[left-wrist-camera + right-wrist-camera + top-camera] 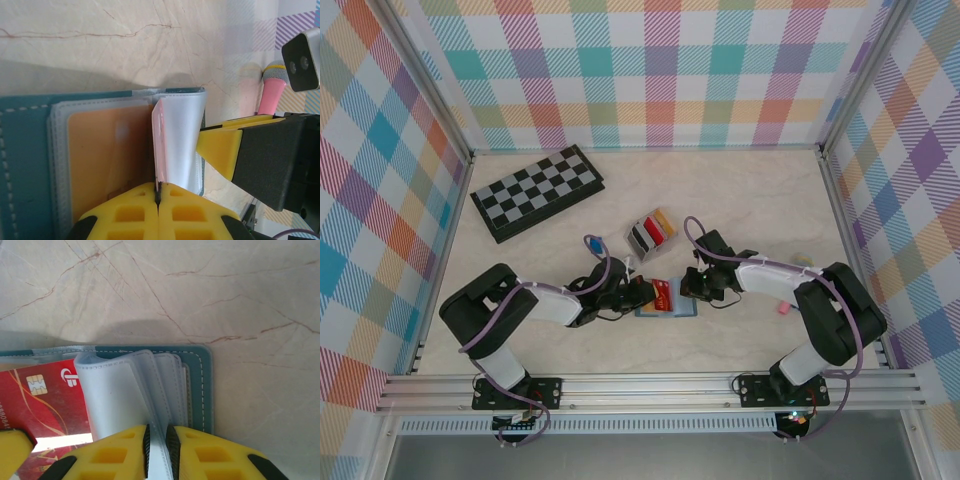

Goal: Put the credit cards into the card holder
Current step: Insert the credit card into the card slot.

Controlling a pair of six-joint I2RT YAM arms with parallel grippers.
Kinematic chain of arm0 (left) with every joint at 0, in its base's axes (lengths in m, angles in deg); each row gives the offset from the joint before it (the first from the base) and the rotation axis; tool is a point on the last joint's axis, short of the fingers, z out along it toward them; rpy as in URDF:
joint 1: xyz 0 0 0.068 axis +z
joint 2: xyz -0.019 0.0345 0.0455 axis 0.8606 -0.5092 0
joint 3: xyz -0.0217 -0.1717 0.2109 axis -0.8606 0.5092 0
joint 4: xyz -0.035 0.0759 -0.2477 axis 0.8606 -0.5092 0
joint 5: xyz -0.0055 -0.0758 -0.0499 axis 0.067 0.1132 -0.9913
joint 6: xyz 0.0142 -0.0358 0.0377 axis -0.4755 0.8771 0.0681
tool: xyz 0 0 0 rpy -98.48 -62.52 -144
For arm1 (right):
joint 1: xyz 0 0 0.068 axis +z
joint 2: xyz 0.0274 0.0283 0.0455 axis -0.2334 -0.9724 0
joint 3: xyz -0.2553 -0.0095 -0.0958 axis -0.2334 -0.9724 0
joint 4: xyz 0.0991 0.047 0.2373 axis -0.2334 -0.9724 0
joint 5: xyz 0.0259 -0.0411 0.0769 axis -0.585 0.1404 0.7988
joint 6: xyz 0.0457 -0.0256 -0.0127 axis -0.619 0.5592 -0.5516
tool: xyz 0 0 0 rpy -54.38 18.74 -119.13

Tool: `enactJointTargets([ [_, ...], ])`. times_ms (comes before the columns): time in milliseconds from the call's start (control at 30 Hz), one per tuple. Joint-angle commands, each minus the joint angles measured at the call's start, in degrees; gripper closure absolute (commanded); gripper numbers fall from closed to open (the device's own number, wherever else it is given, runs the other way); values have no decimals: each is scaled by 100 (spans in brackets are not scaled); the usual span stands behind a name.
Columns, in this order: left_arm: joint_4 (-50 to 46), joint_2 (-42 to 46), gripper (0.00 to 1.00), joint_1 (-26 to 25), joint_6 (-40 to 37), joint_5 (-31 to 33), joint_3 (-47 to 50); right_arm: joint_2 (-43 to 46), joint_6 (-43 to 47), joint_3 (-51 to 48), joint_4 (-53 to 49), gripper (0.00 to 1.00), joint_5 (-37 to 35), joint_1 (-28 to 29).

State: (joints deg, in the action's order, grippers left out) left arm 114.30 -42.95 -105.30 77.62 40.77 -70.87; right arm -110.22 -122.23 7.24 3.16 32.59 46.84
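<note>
Nearest the lens in the left wrist view, the left hand (157, 197) is seen clenched on the lower edge of one credit card (159, 145). The card is held upright over the open wallet (25, 165); it looks pale pink edge-on here and red with a gold chip in the right wrist view (45, 400). To its left, one orange card (110, 150) is seen lying inside a clear pocket of the wallet. To its right, one clear sleeve (182, 135) is lifted, with one yellow finger (220, 147) of the right hand against it.

In the right wrist view, the right hand (159, 442) is closed on that sleeve (112, 395), and at least three more leaves are fanned beside it.

From above, two arms are seen meeting at the one wallet (682, 311) near the front of the desk (750, 190), the left hand (642, 293) and right hand (692, 288) on either side of the card (660, 293). One card holder (633, 238) stands just behind, apart from both hands, with black, red and yellow cards upright in it. One blue cube (592, 243) lies left of it, one chessboard (538, 192) farther back left, and one pink microphone (782, 308) to the right.
</note>
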Motion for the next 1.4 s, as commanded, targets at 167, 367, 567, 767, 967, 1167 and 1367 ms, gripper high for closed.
enactJointTargets([
  [167, 334, -28, 100, -187, 162, 2, 66, 10, -73, -198, -377, 77, -467, -2],
  [367, 321, -124, 100, -197, 156, -19, 98, 397, -76, -191, -691, 71, -751, -4],
  [567, 157, -66, 100, -195, 183, 68, 223, 327, -76, -275, -697, 70, -723, -3],
  [767, 681, -367, 100, -225, 370, -60, 99, 287, -158, -338, -588, 70, -646, -3],
  [967, 1023, -698, 100, -253, 529, -141, -57, 238, -176, -372, -542, 70, -634, -3],
  [1167, 1081, -801, 99, -262, 562, -109, -118, 220, -201, -394, -525, 70, -641, -4],
  [1367, 673, -533, 99, -270, 680, 360, 68, 273, -228, -354, -602, 70, -713, -2],
])
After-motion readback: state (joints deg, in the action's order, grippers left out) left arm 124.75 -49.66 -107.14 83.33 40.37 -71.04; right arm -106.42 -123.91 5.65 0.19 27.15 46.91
